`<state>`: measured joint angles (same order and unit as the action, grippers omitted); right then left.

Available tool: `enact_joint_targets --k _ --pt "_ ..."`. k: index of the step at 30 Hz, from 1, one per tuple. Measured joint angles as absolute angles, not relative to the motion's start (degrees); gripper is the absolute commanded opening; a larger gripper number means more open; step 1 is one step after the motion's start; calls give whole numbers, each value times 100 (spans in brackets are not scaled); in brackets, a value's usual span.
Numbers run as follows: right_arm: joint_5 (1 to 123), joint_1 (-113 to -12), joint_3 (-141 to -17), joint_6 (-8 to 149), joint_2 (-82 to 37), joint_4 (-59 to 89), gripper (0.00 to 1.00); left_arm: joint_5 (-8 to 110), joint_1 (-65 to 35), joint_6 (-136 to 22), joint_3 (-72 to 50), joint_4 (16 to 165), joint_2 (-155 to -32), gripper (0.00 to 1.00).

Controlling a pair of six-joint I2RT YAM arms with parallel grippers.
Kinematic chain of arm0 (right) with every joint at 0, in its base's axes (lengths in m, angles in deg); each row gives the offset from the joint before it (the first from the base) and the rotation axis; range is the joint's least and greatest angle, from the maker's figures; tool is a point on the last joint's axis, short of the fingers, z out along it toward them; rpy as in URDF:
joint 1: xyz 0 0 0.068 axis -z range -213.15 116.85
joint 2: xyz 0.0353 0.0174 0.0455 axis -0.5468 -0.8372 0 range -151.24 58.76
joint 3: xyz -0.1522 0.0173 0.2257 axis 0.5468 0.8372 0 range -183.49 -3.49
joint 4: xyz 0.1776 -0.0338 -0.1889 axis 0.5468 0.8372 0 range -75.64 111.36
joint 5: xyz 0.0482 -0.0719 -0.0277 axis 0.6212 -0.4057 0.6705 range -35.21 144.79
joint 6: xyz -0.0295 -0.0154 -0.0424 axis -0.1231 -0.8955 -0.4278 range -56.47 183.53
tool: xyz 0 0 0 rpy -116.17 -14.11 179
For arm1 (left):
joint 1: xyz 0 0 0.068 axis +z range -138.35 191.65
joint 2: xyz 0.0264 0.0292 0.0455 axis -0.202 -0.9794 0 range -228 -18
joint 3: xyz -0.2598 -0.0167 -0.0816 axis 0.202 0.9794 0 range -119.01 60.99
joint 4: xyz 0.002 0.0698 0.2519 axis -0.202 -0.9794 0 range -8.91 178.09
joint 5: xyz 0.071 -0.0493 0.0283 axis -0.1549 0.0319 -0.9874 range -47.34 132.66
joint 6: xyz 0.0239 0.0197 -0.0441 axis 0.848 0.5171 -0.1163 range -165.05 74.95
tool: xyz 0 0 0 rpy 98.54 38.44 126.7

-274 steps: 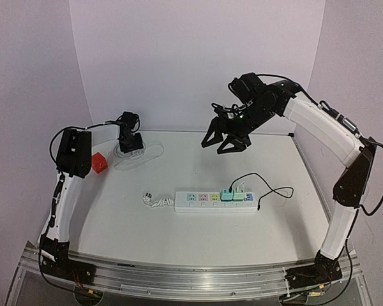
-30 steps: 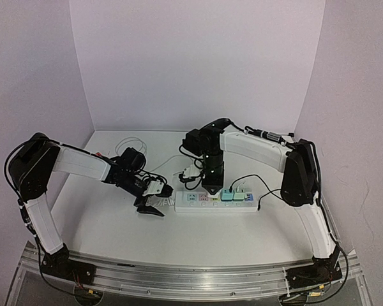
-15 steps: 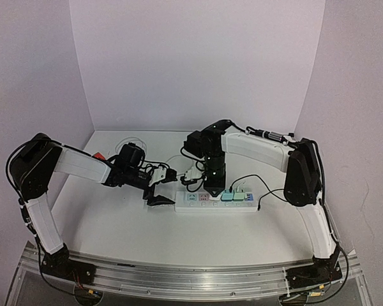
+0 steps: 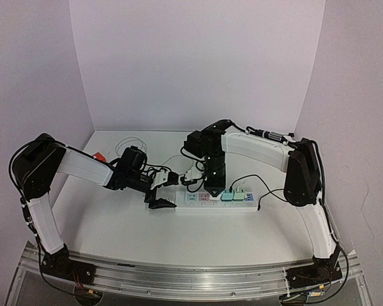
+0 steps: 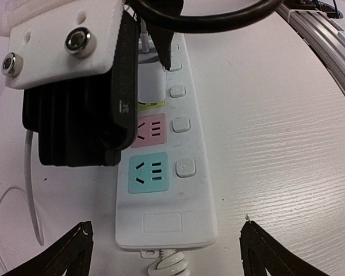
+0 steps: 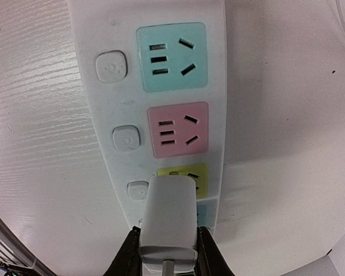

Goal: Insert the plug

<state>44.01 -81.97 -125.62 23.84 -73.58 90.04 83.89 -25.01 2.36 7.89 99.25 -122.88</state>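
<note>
A white power strip with coloured sockets lies mid-table. My right gripper is shut on a white plug and holds it just over the yellow socket of the strip. Whether the prongs are in cannot be told. In the top view the right gripper points straight down at the strip. My left gripper stands open with its fingertips on either side of the strip's cord end, with gaps on both sides. In the top view the left gripper sits at the strip's left end.
Two pale green adapters with a black cable occupy the strip's right sockets. The teal socket and pink socket are free. A white cable coil and a red block lie at the back left.
My left gripper has moved right and now straddles the strip's left end, its jaws much wider. The right gripper with the plug has come down over the strip.
</note>
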Motion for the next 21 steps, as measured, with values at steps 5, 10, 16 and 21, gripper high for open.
enact_joint_targets --k 5,10,16,21 --pt "4390 -8199 -12562 2335 -7368 9004 0 8298 -2506 180 789 9925 -12288 88" --pt "4371 -8231 -12599 2270 -7406 9030 0 8258 -2506 150 789 9966 -12288 88" --pt "4301 -8303 -12696 2235 -7484 9099 0 8248 -2506 141 789 10035 -12288 88" --pt "4263 -8323 -12700 2234 -7490 9105 0 8252 -2506 103 789 10077 -12288 88"
